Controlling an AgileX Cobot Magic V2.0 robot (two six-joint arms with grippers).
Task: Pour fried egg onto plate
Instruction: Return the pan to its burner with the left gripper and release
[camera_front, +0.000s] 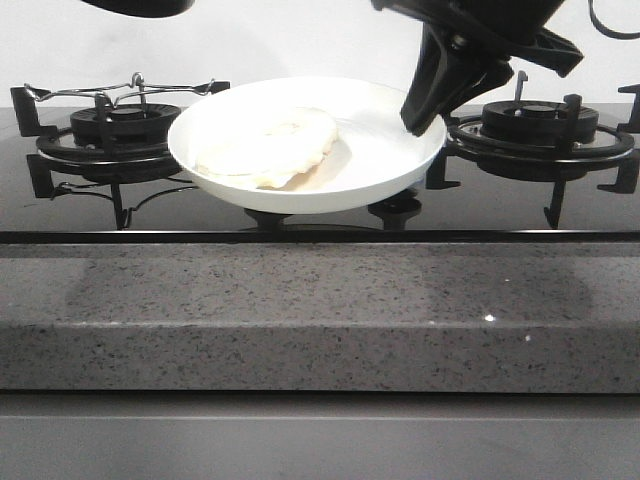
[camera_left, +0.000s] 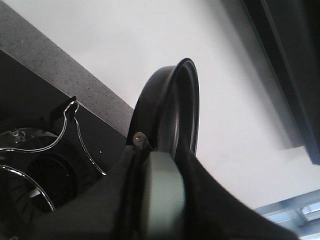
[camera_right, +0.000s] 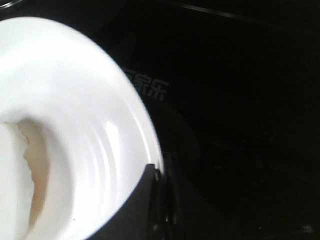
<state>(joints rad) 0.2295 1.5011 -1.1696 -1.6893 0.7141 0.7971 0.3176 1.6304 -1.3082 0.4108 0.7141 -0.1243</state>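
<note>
The white plate (camera_front: 380, 150) hangs tilted over the middle of the hob, with my right gripper (camera_front: 422, 118) shut on its right rim. On the plate's left half lies the pale fried egg (camera_front: 275, 145). The right wrist view shows the plate (camera_right: 90, 115), the egg's edge (camera_right: 15, 170) and my right gripper (camera_right: 157, 172) clamped on the rim. In the left wrist view my left gripper (camera_left: 160, 165) is shut on the grey-green handle (camera_left: 162, 195) of the black frying pan (camera_left: 170, 110), which is held roughly level in the air. Its inside is hidden.
A gas burner with a wire rack (camera_front: 120, 110) sits at the left of the black glass hob, another burner (camera_front: 540, 125) at the right. A grey speckled counter (camera_front: 320, 310) runs along the front. The white wall is behind.
</note>
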